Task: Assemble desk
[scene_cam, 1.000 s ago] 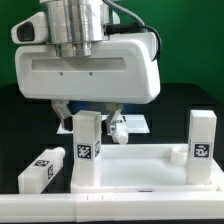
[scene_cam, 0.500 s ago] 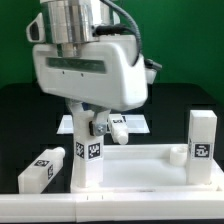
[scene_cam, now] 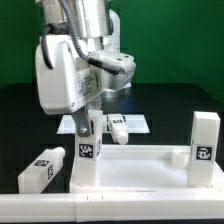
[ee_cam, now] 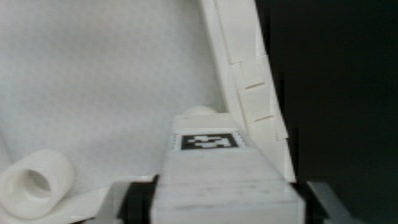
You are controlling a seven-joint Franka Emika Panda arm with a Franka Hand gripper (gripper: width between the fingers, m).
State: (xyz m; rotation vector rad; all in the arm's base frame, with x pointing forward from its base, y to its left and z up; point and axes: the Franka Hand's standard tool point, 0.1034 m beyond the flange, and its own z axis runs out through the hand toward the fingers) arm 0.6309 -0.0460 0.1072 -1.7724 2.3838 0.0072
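End effector (scene_cam: 88, 120) clamps the upright leg (scene_cam: 86, 152); off-axis twisting could jam it in the tabletop (scene_cam: 140, 170) or break the grip.

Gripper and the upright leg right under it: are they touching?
Touching. The wrist view shows the gripper with its fingers flush against both sides of the leg, with no gap on either side.
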